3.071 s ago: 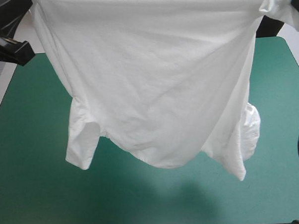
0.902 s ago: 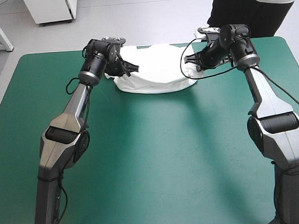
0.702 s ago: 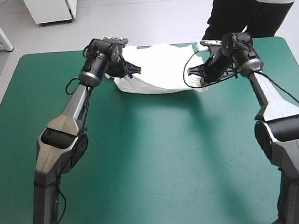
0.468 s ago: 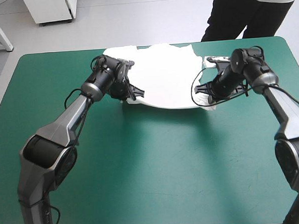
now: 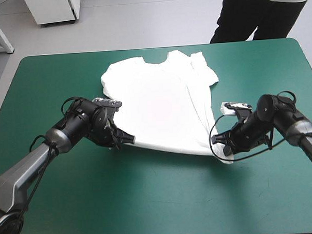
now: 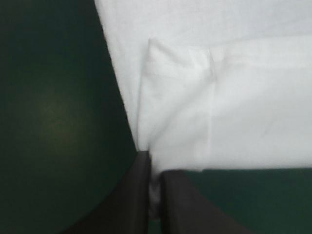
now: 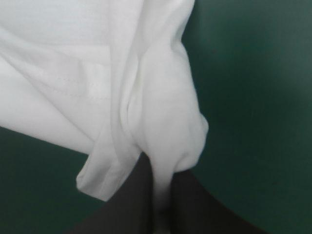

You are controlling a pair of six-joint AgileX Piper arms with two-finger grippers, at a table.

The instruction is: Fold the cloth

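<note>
Two hem corners pinched: my left fingers and right fingers each clamp the T-shirt, low over the teal-green desk. Shirt lies spread flat ahead of both, collar farthest; held apart, I judge, for a smooth lay.

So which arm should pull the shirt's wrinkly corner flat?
Probably the right. The right end effector is shut on the T-shirt's bunched near corner, so it can tug that straight. The left end effector holds the other near corner, which already lies fairly flat.
</note>
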